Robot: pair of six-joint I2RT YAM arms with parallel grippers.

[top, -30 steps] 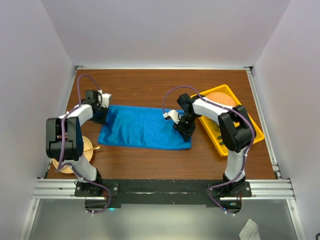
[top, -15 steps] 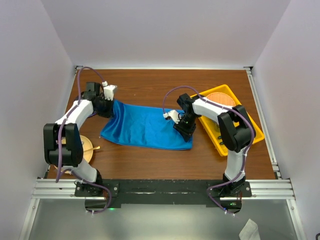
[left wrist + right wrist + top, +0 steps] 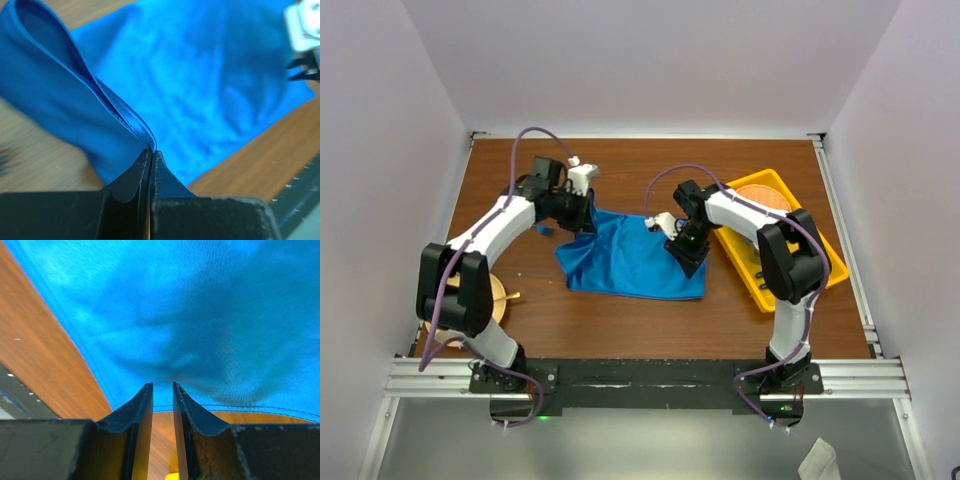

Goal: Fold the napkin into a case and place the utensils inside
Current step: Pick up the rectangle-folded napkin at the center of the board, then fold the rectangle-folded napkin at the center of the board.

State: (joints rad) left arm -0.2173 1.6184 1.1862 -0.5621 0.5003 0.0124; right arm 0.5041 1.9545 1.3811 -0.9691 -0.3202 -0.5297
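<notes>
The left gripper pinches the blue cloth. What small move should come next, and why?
Probably carry the pinched edge rightward and lay it flat: the left gripper is shut on a raised fold of the smooth bright blue napkin, whose right side lies flat by the right gripper.

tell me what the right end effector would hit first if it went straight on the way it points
The napkin: the right end effector points its narrowly parted tips at the cloth's hemmed edge, just ahead. Whether they already touch it is unclear from the wrist view.
</notes>
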